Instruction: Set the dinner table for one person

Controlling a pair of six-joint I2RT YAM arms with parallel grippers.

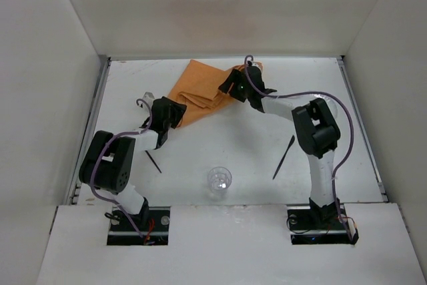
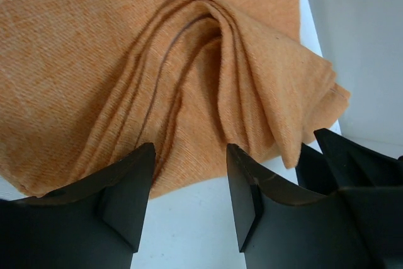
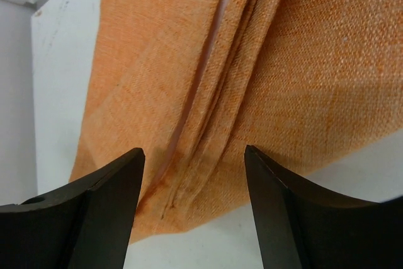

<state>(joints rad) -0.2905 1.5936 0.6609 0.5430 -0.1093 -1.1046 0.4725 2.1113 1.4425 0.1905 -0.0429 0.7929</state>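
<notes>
The left claw [image 2: 189, 155] and right claw [image 3: 195, 155] are both held spread - moving over opposite edges of the rumpled orange cloth [image 1: 200, 91], which is laid far back on the white tabletop [image 1: 233, 138] under both arms.

Left arm [image 1: 110, 161]: elbow folded, wrist at the cloth's [image 1: 197, 88] near-left edge; left gripper [image 2: 189, 155] jaws apart.
Right arm [image 1: 317, 131]: extended to the cloth's right edge; right gripper [image 3: 194, 155] jaws apart, seemingly just above it.
</notes>
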